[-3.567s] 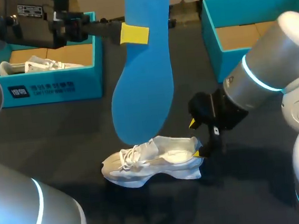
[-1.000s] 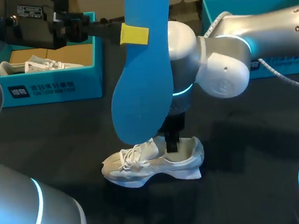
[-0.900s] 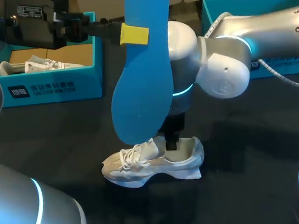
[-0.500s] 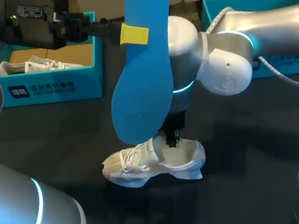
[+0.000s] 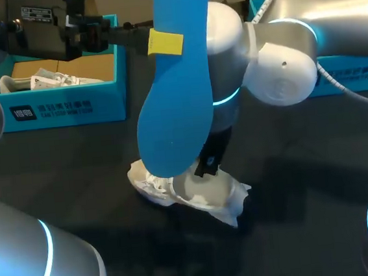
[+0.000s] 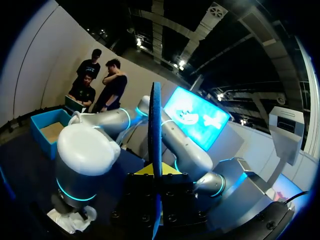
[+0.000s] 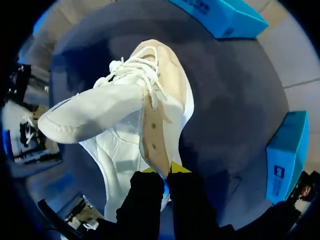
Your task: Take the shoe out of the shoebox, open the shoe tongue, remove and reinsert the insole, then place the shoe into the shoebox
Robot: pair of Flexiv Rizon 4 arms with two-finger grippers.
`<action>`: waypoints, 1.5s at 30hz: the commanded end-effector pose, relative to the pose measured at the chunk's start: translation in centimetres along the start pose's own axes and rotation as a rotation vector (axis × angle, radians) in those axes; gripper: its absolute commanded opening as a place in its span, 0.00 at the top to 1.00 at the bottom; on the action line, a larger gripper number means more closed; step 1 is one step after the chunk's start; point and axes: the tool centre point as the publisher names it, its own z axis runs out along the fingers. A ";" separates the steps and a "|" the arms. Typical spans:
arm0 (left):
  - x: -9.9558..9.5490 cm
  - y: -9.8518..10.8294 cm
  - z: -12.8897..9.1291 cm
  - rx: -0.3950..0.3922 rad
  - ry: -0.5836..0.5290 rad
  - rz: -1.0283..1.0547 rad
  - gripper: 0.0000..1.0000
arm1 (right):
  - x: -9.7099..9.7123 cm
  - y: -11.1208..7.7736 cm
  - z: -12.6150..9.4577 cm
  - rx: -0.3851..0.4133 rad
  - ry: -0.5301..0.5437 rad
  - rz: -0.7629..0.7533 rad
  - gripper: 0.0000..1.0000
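Right claw (image 7: 162, 172) is nipped tight on the thin tan lining at the mouth of the shoe (image 7: 125, 100), which lies skewed on the bench (image 5: 76, 168). Left claw (image 5: 163, 41) is clamped on the blue insole (image 5: 176, 93), held upright above.

I judge the risk to be this: so slight a pinch could slip or twist the shoe and close its mouth. The insole, once lowered, could then jam at the rim or knock the right arm (image 5: 282, 70) close beside it.

The right wrist view shows that pinch more clearly, since the head view hides part of the right claw behind the insole. Only the head view shows the insole's lower end over the shoe's toe.
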 end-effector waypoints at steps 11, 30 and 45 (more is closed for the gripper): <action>-0.1 -0.2 0.2 -0.003 0.001 -0.001 1.00 | 0.6 0.5 -0.5 0.015 -0.049 0.114 1.00; -0.1 -0.2 0.2 -0.003 0.001 -0.001 1.00 | 4.3 -1.5 -2.2 -0.232 0.039 0.940 1.00; -0.1 -0.2 0.2 -0.003 0.001 -0.001 1.00 | 4.2 -0.6 0.8 -0.189 0.133 1.117 1.00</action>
